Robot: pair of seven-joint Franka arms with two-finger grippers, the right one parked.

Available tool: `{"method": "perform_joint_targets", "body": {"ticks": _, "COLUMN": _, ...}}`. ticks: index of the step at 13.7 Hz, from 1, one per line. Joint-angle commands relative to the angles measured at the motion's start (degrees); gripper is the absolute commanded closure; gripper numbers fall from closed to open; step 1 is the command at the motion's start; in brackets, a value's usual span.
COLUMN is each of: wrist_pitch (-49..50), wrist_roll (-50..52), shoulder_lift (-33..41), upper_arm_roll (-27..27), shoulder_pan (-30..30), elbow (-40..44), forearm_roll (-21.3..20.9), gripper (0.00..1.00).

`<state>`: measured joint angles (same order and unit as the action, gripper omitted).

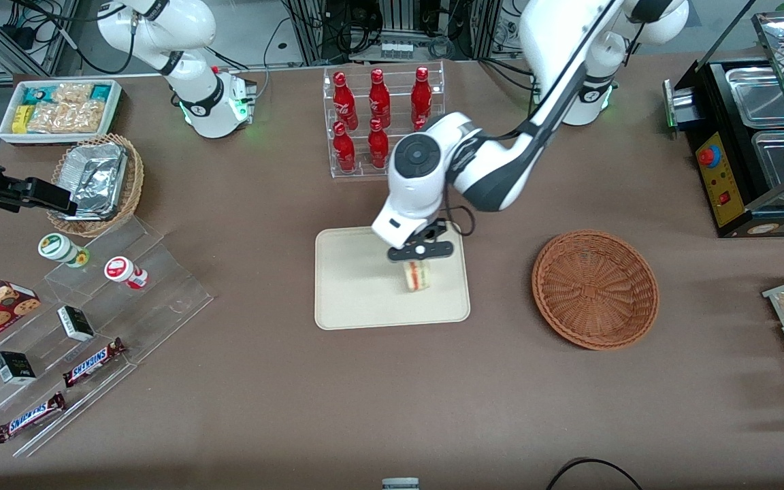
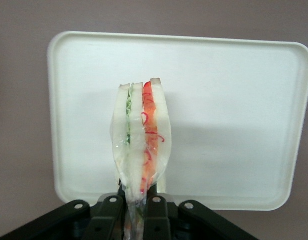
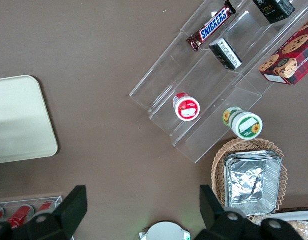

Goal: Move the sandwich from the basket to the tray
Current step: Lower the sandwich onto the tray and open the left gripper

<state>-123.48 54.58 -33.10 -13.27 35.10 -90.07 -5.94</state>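
Note:
The wrapped sandwich (image 1: 416, 275) (image 2: 141, 139) hangs over the cream tray (image 1: 351, 292) (image 2: 228, 115), its cut edge showing red and green filling. My left gripper (image 1: 419, 262) (image 2: 136, 210) is shut on the wedge's narrow end, well above the tray's surface on the side toward the basket. The reddish-brown wicker basket (image 1: 595, 288) sits empty on the table, toward the working arm's end from the tray.
A clear rack of red bottles (image 1: 378, 119) stands farther from the front camera than the tray. Acrylic steps with snack bars and cups (image 1: 79, 327), a tan basket of foil containers (image 1: 96, 184) and a white snack bin (image 1: 58, 109) lie toward the parked arm's end. A black food warmer (image 1: 753, 150) stands at the working arm's end.

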Motion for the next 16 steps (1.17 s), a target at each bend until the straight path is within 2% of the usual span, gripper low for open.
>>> {"method": "perform_joint_targets", "body": {"ticks": 1, "wrist_pitch": -3.59, "wrist_roll": 2.98, "shoulder_lift": -3.19, "upper_arm_roll": 0.79, "shoulder_pan": 2.51, "elbow": 2.53, "forearm_roll": -1.27, "gripper": 1.0}}
{"method": "perform_joint_targets", "body": {"ticks": 8, "wrist_pitch": -6.51, "wrist_roll": 4.05, "shoulder_lift": -6.27, "upper_arm_roll": 0.87, "shoulder_pan": 3.39, "elbow": 2.26, "forearm_roll": -2.32, "gripper": 1.0}}
{"method": "perform_joint_targets", "body": {"ticks": 15, "wrist_pitch": -7.9, "wrist_roll": 4.48, "shoulder_lift": -7.68, "upper_arm_roll": 0.87, "shoulder_pan": 4.27, "elbow": 2.26, "forearm_roll": -5.83, "gripper": 1.0}}
{"method": "perform_joint_targets", "body": {"ticks": 16, "wrist_pitch": -8.52, "wrist_roll": 4.66, "shoulder_lift": -7.68, "upper_arm_roll": 0.87, "shoulder_pan": 4.27, "elbow": 2.26, "forearm_roll": -5.92, "gripper": 0.86}}
